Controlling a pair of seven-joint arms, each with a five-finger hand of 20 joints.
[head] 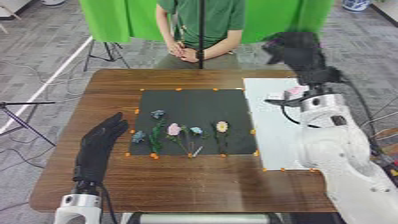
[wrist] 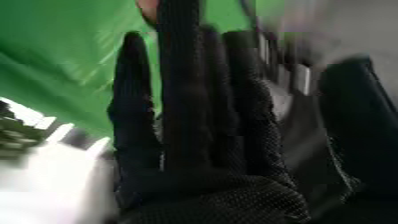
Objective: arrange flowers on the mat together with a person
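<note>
Green cloth (head: 107, 20) (quite vivid), black tripod (head: 114, 46), blue-and-white pot (head: 356, 5)

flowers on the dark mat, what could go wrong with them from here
The left hand is just beside the mat, so swinging inward it might brush the nearest blue flower. The pink flower and the small blue one have stems close together; shifting one could drag the other. The black cable loops by the right arm and might snag a stem if that arm swings over the mat.
</note>
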